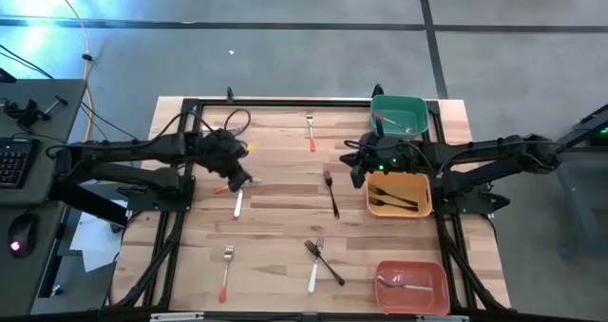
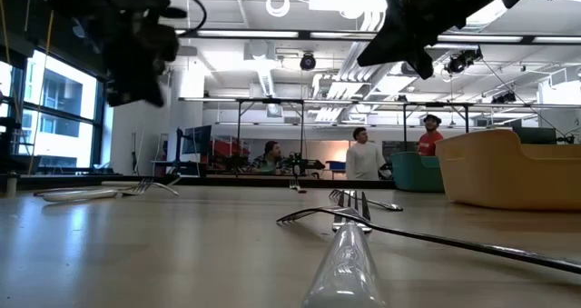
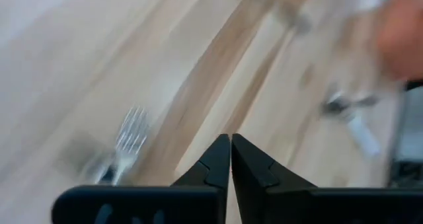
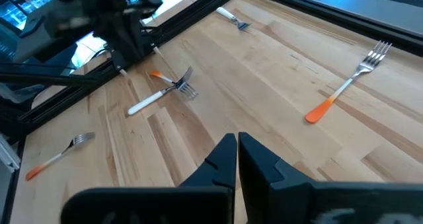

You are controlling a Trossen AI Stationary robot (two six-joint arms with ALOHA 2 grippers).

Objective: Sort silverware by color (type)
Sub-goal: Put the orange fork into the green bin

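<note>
Pale wood-plank counter [image 1: 285, 236] with a black frame along its edges, standing on grey floor; a desk with keyboard [image 1: 14, 161] and mouse sits off its left side. Beyond the far edge, seen from table height: an open workroom, ceiling strip lights, windows at left, two people standing and one seated far back.

Silverware scattered. Orange-handled fork [image 1: 311, 130] near the far edge; black-handled fork [image 1: 331, 193] mid-counter; white-handled fork [image 1: 238, 203] just beside the left gripper [image 1: 239, 181], with an orange-handled piece crossing it. Nearer the front: another orange-handled fork [image 1: 226, 273], and a white-handled fork [image 1: 314, 268] crossed with a black one.

Three bins on the right: green [image 1: 399, 115], yellow [image 1: 399, 195] holding dark utensils, red [image 1: 411, 286] holding a pale one.

Left gripper's jaws pressed together, nothing between them. Right gripper [image 1: 357, 163] hovers by the yellow bin, jaws also closed, empty.

Left wrist view is smeared; a fork head [image 3: 131, 135] and a white-handled piece can be made out. Green bin's contents partly hidden by the right arm. Low view cuts off both arms at the top.
</note>
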